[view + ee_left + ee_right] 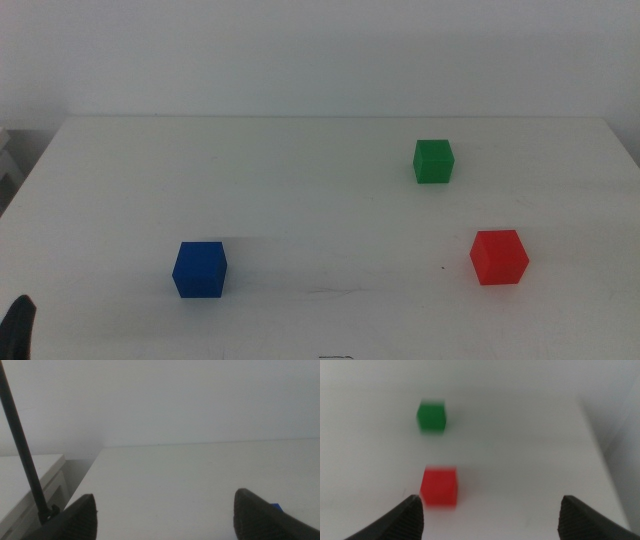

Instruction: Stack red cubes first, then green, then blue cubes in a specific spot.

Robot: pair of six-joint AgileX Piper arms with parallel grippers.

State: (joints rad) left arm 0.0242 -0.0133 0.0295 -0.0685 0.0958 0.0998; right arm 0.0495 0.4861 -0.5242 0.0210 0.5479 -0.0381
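Red cube sits near right, green cube behind it, blue cube near left, all apart. Right gripper spread wide, empty; left gripper likewise, waiting. Risk: off-centre approach nudges red cube sideways.

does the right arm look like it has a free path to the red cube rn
Probably yes: the right gripper is open, the red cube sits just ahead, slightly to one side, on bare table, with the green cube well beyond it.
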